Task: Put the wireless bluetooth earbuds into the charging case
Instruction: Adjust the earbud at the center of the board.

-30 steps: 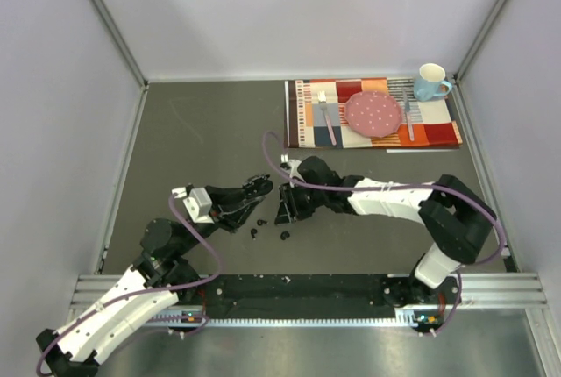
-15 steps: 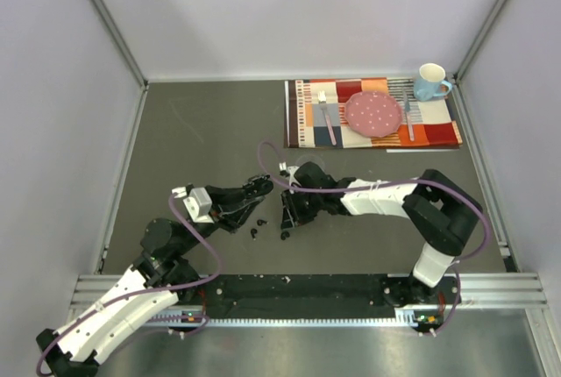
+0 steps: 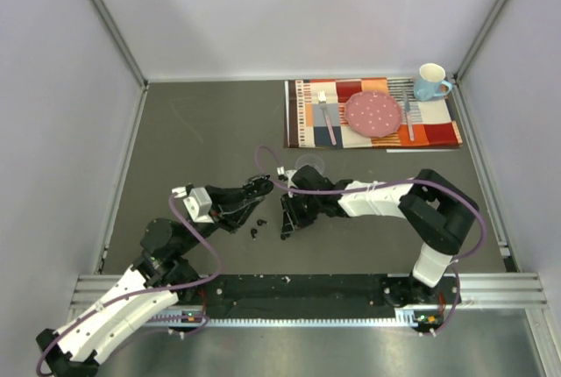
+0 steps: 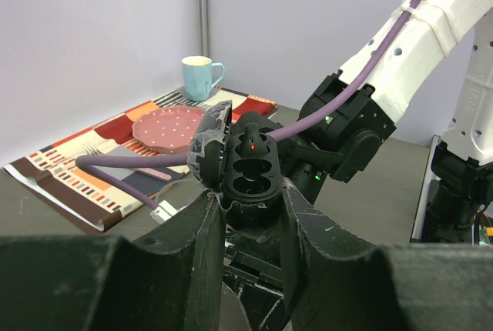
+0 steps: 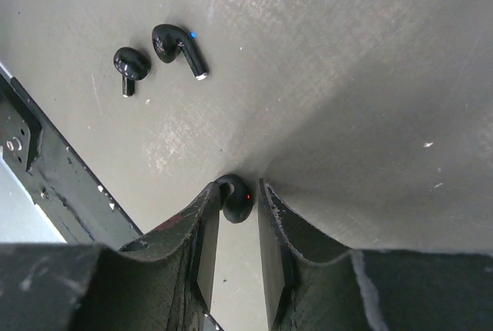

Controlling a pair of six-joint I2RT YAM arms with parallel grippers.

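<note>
Black earbud (image 5: 236, 202) sits between right claw (image 5: 239, 189) tips; left claw (image 4: 250, 202) clamps case (image 4: 251, 163).

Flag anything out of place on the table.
Two earbuds lie loose on the table, side by side, outside the open charging case that the left end effector holds up; it holds one earbud.

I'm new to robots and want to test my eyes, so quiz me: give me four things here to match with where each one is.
1 charging case
2 red-lit earbud
3 two loose earbuds
4 mug

A on the table, clear of both hands
B between the fingers of the right hand
C at the far corner of the placemat
D gripped by the left hand

Pairs: 1-D, 2-B, 3-A, 4-C
</note>
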